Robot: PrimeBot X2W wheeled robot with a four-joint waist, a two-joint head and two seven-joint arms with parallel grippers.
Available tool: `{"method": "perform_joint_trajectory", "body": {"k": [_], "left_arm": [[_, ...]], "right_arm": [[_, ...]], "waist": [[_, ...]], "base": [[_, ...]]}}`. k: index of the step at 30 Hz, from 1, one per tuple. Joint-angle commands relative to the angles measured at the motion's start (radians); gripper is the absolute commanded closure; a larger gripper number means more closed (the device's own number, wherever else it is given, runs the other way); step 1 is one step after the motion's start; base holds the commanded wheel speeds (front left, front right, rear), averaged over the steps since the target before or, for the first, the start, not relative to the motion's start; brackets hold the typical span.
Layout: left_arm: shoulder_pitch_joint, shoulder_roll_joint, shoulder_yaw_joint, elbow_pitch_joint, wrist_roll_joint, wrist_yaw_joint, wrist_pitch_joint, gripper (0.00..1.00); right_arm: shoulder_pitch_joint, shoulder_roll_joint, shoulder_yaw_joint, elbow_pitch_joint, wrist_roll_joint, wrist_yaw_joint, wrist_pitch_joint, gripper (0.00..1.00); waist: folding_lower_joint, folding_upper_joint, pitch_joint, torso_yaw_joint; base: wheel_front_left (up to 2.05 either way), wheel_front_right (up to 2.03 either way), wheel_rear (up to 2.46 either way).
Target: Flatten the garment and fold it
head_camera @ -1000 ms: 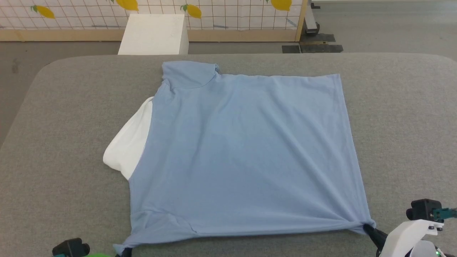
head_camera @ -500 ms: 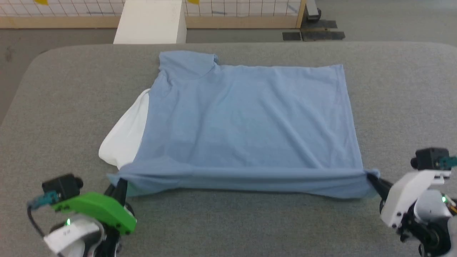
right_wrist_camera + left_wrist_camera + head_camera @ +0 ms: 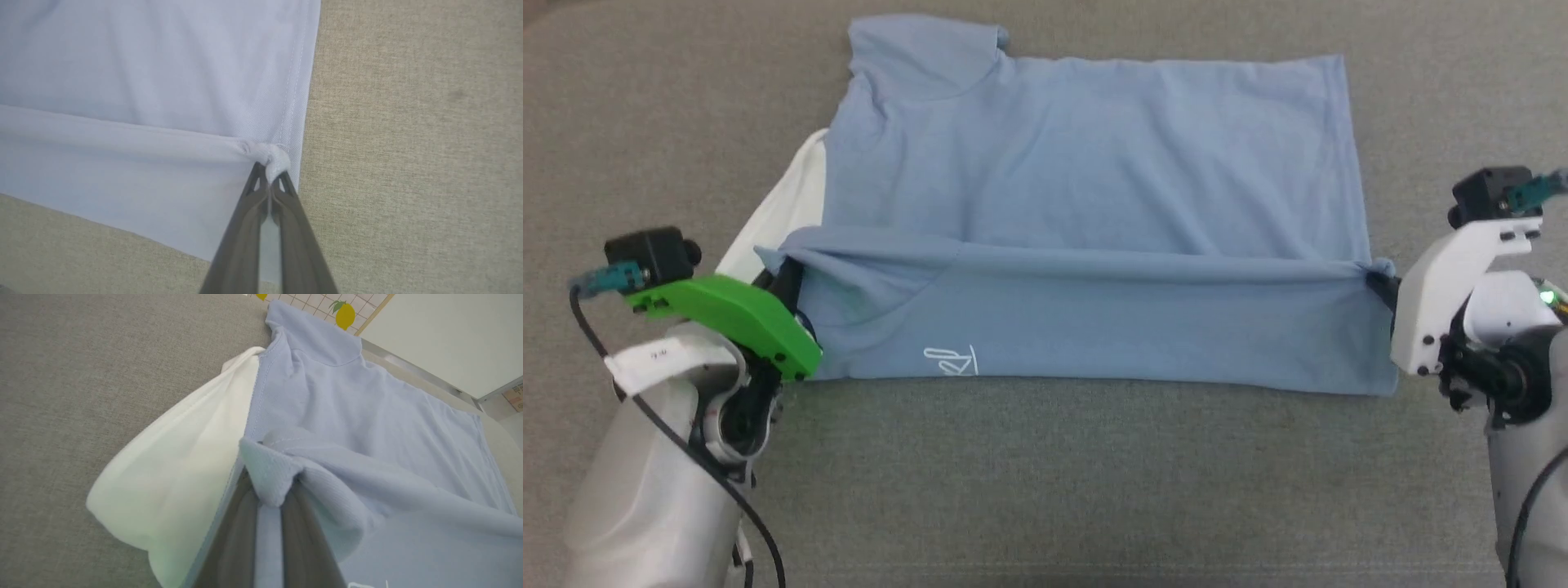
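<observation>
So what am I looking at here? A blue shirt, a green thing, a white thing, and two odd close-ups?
It is a two-armed robot folding a shirt. The wide picture comes from a camera on its head, looking down at a grey padded table. The green piece is its left arm, the white piece its right. The close-ups come from wrist cameras looking along each arm's two dark fingers. The left fingers and right fingers are each pinched shut on a corner of the light blue polo shirt, holding one edge doubled over the rest. White cloth pokes out on the left, and a white logo shows.
</observation>
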Motion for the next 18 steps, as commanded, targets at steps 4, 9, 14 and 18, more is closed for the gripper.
{"method": "perform_joint_trajectory", "body": {"k": [4, 9, 14, 18], "left_arm": [[-0.098, 0.013, -0.013, 0.061, 0.02, -0.003, 0.035, 1.0], [-0.17, 0.022, -0.047, 0.135, 0.032, 0.009, 0.117, 1.0], [-0.214, 0.025, -0.069, 0.185, 0.031, 0.024, 0.193, 1.0], [-0.226, 0.023, -0.074, 0.197, 0.029, 0.027, 0.205, 0.39]], "right_arm": [[-0.077, 0.007, 0.003, 0.028, -0.061, -0.001, 0.06, 1.0], [-0.124, 0.014, 0.015, 0.053, -0.114, -0.001, 0.124, 1.0], [-0.142, 0.019, 0.028, 0.069, -0.129, -0.001, 0.179, 1.0], [-0.14, 0.022, 0.029, 0.067, -0.124, -0.001, 0.183, 0.6]], "waist": [[0.0, -0.0001, 0.114, 0.011], [0.0, -0.0001, 0.146, 0.017], [0.0, -0.0001, 0.153, 0.019], [0.0, -0.0001, 0.142, 0.019]], "base": [[0.0, 0.0, 0.0], [0.0, 0.0, 0.0], [0.0, 0.0, 0.0], [0.0, 0.0, 0.0]]}}
